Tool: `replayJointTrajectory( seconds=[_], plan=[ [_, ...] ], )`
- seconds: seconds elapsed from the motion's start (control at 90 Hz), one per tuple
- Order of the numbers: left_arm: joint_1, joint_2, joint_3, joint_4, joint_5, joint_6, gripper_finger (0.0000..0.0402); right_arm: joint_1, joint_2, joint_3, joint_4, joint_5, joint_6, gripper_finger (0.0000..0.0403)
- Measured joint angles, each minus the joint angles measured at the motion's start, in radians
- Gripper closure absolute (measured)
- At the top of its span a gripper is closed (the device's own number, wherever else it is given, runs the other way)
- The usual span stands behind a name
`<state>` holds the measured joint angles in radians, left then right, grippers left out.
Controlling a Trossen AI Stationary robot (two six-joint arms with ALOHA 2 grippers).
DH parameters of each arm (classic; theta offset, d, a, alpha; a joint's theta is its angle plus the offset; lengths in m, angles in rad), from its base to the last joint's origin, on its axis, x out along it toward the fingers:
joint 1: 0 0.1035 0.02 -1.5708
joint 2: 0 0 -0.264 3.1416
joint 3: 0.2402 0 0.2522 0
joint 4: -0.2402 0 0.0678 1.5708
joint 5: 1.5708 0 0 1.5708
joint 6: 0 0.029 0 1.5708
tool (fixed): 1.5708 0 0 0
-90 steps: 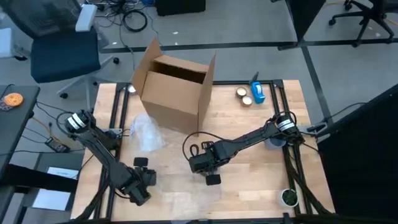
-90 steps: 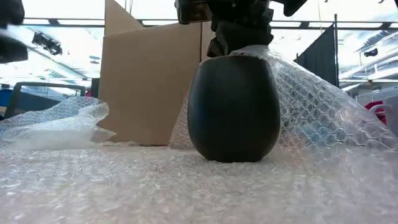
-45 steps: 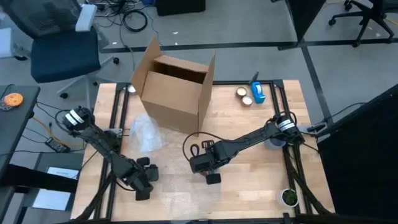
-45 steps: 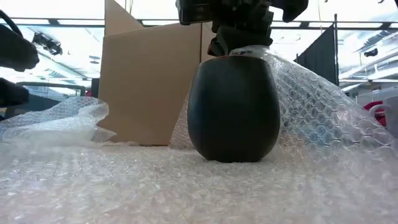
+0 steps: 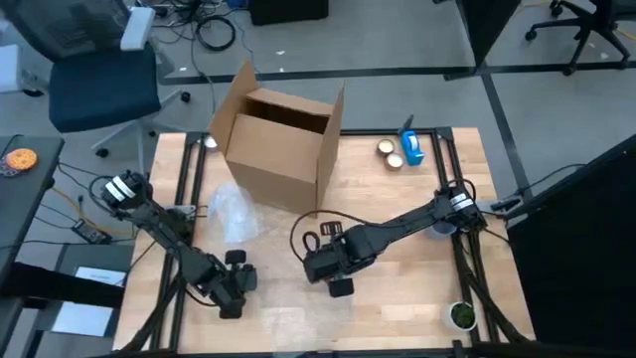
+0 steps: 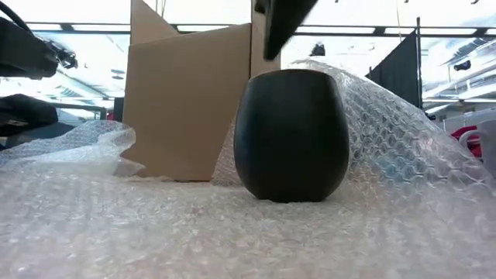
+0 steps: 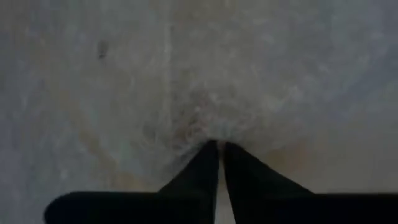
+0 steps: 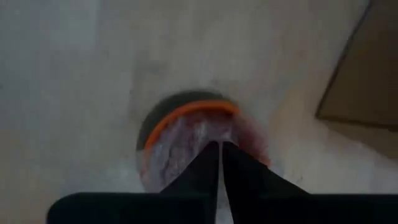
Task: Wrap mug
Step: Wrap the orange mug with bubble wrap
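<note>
Mug (image 6: pixel 291 133) upright at frame centre on bubble wrap (image 6: pixel 232 232), wrap draped behind it. Right gripper (image 8: pixel 221 149) above the mug — jaws pressed together. Left gripper (image 7: pixel 219 149) lower left, fingers pinching the wrap.

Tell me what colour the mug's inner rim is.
Orange, against a dark body. The mug shows it best in the right wrist view, partly covered by bubble wrap.

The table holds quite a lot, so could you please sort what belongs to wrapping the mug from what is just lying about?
Belongs to the job:
- mug
- bubble wrap sheet
- left gripper
- right gripper

Just lying about:
- cardboard box
- crumpled plastic
- blue tape dispenser
- tape rolls
</note>
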<state>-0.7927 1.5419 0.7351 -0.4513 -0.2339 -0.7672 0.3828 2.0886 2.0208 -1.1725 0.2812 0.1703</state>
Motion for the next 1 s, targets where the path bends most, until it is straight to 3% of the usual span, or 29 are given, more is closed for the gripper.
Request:
replayJointTrajectory(
  seconds=[0.144, 0.389, 0.567, 0.778, 0.911, 1.0],
  plan=[
    [-0.002, 0.002, 0.032, 0.008, -0.135, 0.041, 0.0401, 0.017, 0.000, 0.052, -0.037, 0.042, 0.000, 0.0403],
    [-0.003, 0.001, 0.139, 0.036, -0.388, 0.244, 0.0402, 0.047, 0.001, 0.074, -0.032, 0.041, 0.020, 0.0403],
    [0.018, 0.002, 0.157, 0.237, -0.530, 0.417, 0.0402, 0.075, 0.001, 0.074, -0.031, 0.041, 0.021, 0.0403],
    [0.090, 0.004, 0.157, 0.519, -0.523, 0.669, 0.0401, 0.095, 0.001, 0.073, -0.037, 0.041, 0.043, 0.0403],
    [0.154, 0.010, 0.157, 0.650, -0.328, 0.763, 0.0401, 0.094, 0.001, 0.073, -0.056, 0.042, 0.058, 0.0403],
    [0.189, 0.038, 0.157, 0.713, -0.267, 0.769, 0.0401, 0.094, 0.001, 0.073, -0.054, 0.042, 0.059, 0.0403]
  ],
)
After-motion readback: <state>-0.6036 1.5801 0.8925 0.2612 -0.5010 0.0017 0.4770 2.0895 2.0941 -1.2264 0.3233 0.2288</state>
